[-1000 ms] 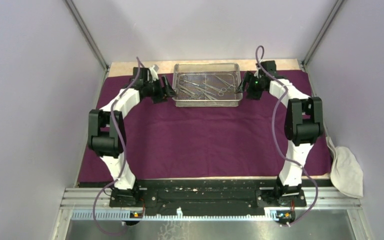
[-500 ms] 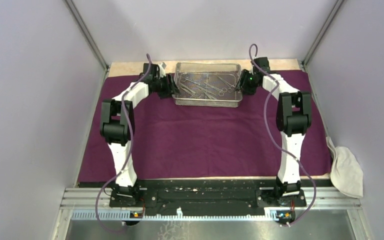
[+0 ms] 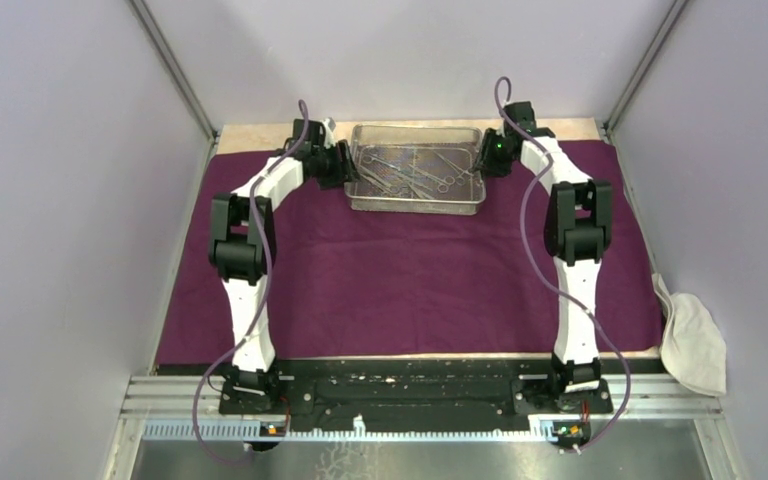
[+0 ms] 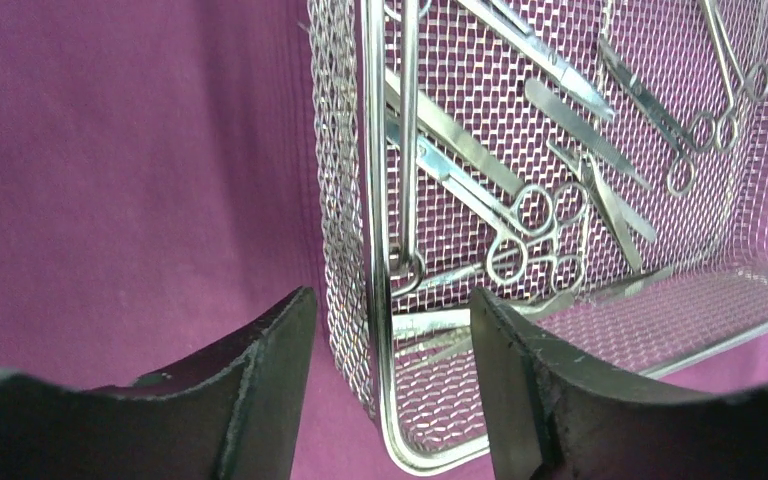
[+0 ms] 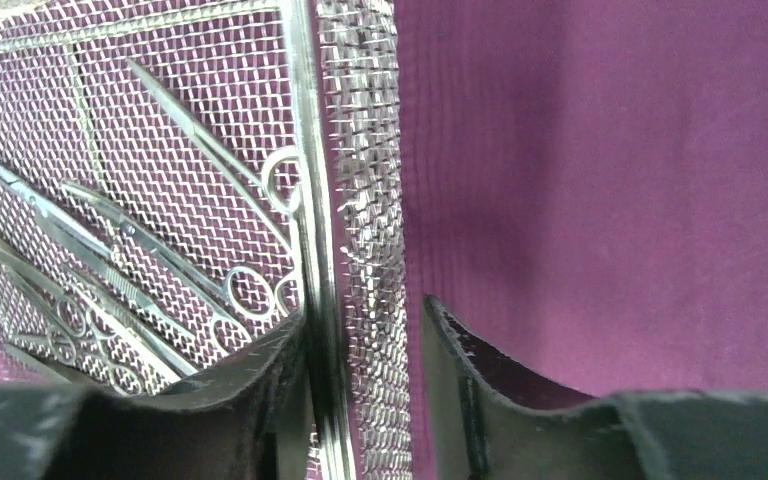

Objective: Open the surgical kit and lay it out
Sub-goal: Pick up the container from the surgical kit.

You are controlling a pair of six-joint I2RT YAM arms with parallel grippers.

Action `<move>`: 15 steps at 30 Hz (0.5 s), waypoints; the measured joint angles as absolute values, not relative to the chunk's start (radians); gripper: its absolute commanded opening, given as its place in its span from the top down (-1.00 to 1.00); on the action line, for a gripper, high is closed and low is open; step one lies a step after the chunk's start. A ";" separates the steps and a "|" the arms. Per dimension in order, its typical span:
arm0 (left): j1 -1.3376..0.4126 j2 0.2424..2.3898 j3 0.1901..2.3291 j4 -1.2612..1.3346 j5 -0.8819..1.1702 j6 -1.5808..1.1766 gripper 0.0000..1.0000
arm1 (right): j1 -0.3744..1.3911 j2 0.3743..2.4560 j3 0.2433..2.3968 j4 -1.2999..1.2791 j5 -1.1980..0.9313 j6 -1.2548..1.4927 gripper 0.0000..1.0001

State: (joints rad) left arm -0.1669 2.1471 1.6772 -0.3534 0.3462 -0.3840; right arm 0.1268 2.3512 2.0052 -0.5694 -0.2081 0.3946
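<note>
Both arms reach far forward to the tray (image 3: 415, 206) on the purple cloth (image 3: 410, 285). The left fingers (image 4: 260, 400) and the right fingers (image 5: 505, 400) are spread apart, each astride one end wall; from above the wrists hide them.

Even, soft light throughout; glints on the tray (image 4: 372, 250) rim; near fingers (image 5: 500, 400) blurred in wrist views.

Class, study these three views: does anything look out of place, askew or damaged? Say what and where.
A crumpled white cloth lies beyond the right near corner of the purple wrap. It looks cast aside. In the mesh tray, the instruments lie crisscrossed, not in rows. No damage shows.
</note>
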 measured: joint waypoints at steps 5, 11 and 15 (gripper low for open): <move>-0.167 2.179 1.727 -0.353 0.333 -0.381 0.14 | 0.139 2.353 2.016 -0.577 -0.202 0.379 0.73; -0.168 2.209 1.775 -0.379 0.333 -0.366 0.63 | 0.156 2.353 2.030 -0.596 -0.156 0.362 0.90; -0.171 2.218 1.799 -0.396 0.326 -0.339 0.84 | 0.162 2.354 2.032 -0.597 -0.135 0.362 1.00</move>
State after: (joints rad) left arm -0.1707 2.2177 1.7992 -0.3962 0.3256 -0.3386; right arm 0.1616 2.3535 2.0315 -0.5968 -0.1352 0.3618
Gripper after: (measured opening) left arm 0.202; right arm 0.242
